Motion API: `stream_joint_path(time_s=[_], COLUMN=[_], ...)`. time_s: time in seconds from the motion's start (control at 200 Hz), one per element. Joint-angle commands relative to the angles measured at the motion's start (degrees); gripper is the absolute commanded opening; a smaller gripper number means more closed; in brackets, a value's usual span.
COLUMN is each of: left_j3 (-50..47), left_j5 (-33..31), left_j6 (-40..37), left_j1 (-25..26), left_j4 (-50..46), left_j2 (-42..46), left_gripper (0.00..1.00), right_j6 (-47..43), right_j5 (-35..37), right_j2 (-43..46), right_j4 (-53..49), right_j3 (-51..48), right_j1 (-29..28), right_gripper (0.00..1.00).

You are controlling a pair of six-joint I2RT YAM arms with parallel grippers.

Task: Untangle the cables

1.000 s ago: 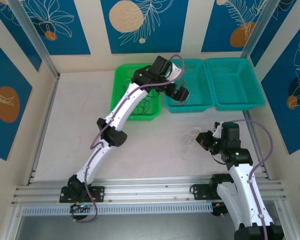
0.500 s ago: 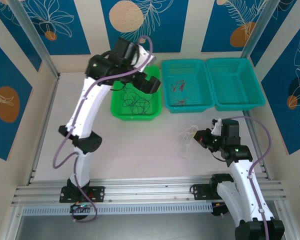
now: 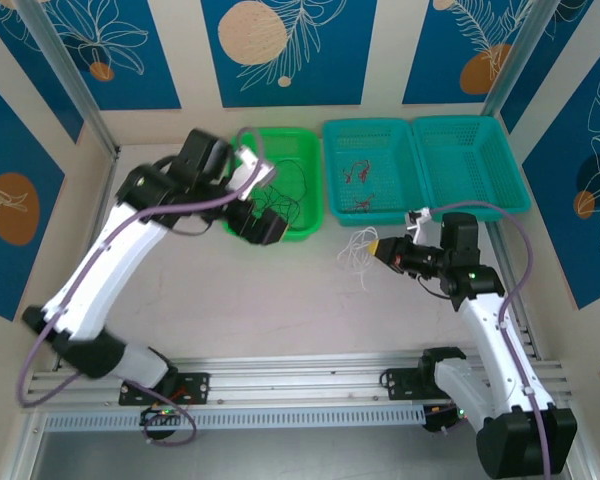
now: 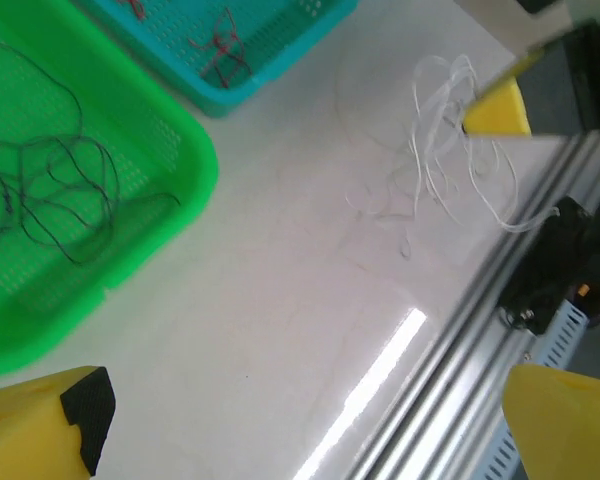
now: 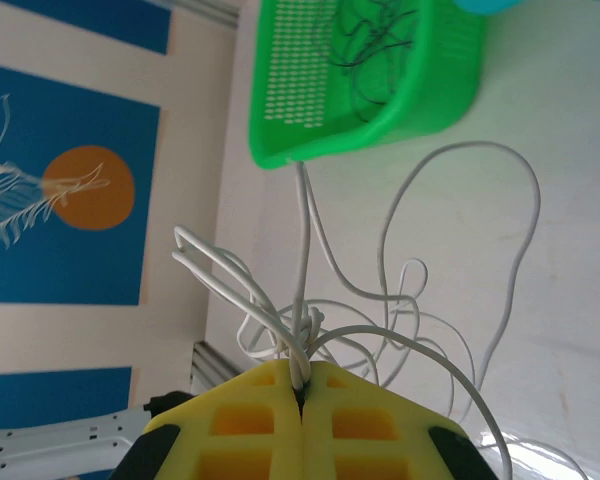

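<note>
Right wrist view: the right gripper [image 5: 300,388] has its yellow fingers pressed together, pinching the white cable [image 5: 302,335], loops trailing over the table [image 3: 280,290]. Left gripper [image 3: 263,228] hangs spread wide by the green basket [image 3: 290,132] holding the black cable [image 3: 292,195]; red cable [image 3: 358,185] lies in the teal basket [image 3: 375,216].

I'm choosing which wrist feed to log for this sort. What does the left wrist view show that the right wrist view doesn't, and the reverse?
The left wrist view adds the red cable lying in the teal basket, and the rail at the table edge. The right wrist view adds a close look at the grip: the right gripper has its jaws shut on the white cable, with a wall panel behind. Both share the white cable, and the black cable in the green basket.
</note>
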State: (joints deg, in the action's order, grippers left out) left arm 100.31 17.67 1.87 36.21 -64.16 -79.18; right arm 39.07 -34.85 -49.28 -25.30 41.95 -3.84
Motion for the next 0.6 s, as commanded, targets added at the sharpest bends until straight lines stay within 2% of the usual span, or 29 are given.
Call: stream_joint_path(time_s=[0.0,0.115,0.195,0.34,0.445,0.515,0.54,0.595], left_j3=[-11.03,-21.61,-25.74,-26.27,-26.88,-29.04,-29.94,-32.71], left_j5=[8.2,15.23,16.31,16.43,17.37,15.82,15.37,15.05], left_j6=[9.98,21.37,26.16,27.14,27.22,27.39,27.39,27.08], left_j1=[-0.33,0.91,2.46,4.44,5.31,5.53,5.5,5.52], left_j4=[21.05,39.35,48.8,54.52,58.53,61.62,63.11,66.94], left_j2=[6.84,8.9,7.86,2.01,-1.51,-2.59,-2.84,-2.66], left_gripper=[1.0,1.0,1.0,0.96,0.88,0.74,0.65,0.32], right_j6=[-2.61,-5.66,-8.12,-11.08,-11.62,-10.89,-10.76,-10.68], right_j5=[-6.43,-9.5,-9.96,-10.63,-8.88,-8.76,-8.5,-6.84], right_j2=[-2.5,-5.82,-8.14,-12.04,-14.52,-15.77,-16.05,-16.46], right_j4=[2.89,3.07,1.49,-0.75,-2.37,-1.34,-0.84,-0.24], right_j3=[2.85,5.92,8.87,13.8,16.79,17.75,17.88,17.74], right_j1=[-1.5,-3.69,-5.63,-9.71,-13.14,-14.79,-15.44,-16.56], right_gripper=[0.0,0.0,0.0,0.0,0.0,0.0,0.0,0.0])
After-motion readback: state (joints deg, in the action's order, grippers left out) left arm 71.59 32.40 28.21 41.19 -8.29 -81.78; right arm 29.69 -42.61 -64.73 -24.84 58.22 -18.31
